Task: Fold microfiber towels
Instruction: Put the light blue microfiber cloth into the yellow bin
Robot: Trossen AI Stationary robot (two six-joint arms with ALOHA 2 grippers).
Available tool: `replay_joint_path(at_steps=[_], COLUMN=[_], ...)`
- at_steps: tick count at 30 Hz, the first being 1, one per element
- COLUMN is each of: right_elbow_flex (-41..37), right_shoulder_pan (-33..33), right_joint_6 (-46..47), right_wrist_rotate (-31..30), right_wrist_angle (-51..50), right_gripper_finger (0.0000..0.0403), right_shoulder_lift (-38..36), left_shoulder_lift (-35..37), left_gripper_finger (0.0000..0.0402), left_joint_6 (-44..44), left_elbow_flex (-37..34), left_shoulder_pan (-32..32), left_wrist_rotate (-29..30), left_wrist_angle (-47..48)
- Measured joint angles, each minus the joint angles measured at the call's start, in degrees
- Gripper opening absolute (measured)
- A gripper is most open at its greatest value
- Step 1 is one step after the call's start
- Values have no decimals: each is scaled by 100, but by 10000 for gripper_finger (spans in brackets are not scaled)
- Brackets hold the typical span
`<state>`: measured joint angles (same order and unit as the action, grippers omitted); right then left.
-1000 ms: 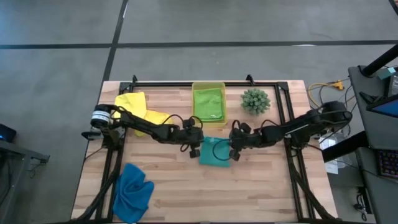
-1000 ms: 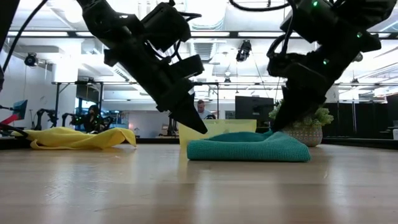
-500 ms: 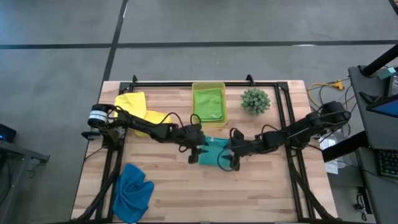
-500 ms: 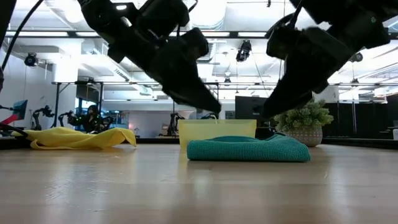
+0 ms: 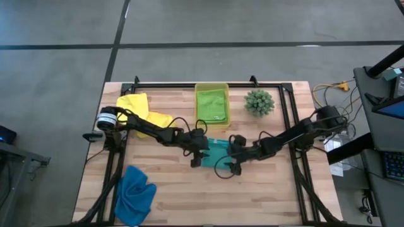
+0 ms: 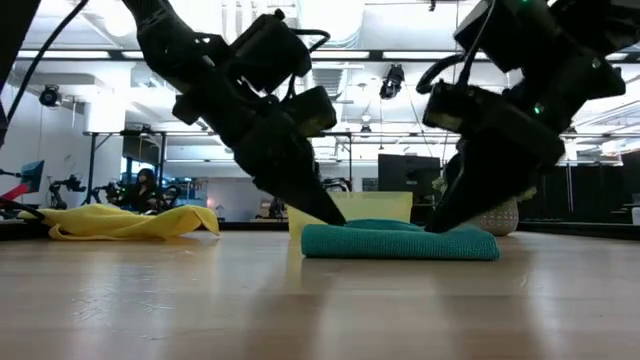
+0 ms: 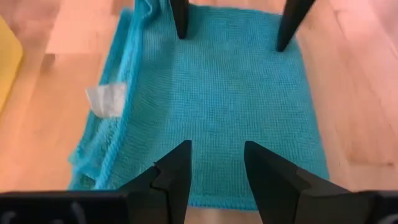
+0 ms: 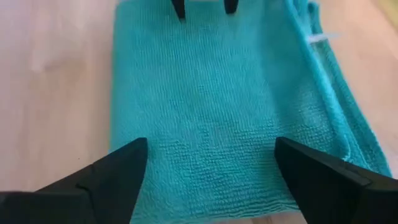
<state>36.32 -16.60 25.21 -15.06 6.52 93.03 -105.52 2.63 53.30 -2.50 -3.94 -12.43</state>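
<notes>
Teal towel (image 5: 216, 151) lies folded flat at the middle of the counter (image 5: 265, 189), with the left gripper (image 5: 197, 157) and right gripper (image 5: 231, 165) at its two sides, jaws apart and holding nothing, so I think another towel comes next.

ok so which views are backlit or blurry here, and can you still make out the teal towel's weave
Low view: bright ceiling lights backlight both arms into silhouettes, and the near tabletop is soft. Left wrist view: the folded teal microfiber towel shows crisp knit texture. Right wrist view: weave is visible but softer, with blurred dark fingers.
</notes>
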Motion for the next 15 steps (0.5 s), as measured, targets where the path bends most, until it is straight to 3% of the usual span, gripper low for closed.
replay_joint_path(at_steps=[8,15], right_elbow_flex=[211,270], right_shoulder_pan=[-39,-377], right_joint_6=[-37,-1006], right_wrist_rotate=[404,501], right_wrist_angle=[-264,-362], right_gripper_finger=[349,342], right_shoulder_lift=[-698,-650], left_shoulder_lift=[409,211], left_gripper_finger=[86,43], left_joint_6=[46,0], left_elbow_flex=[22,35], left_shoulder_pan=[-13,65], left_wrist_rotate=[24,127], left_wrist_angle=[-32,-259])
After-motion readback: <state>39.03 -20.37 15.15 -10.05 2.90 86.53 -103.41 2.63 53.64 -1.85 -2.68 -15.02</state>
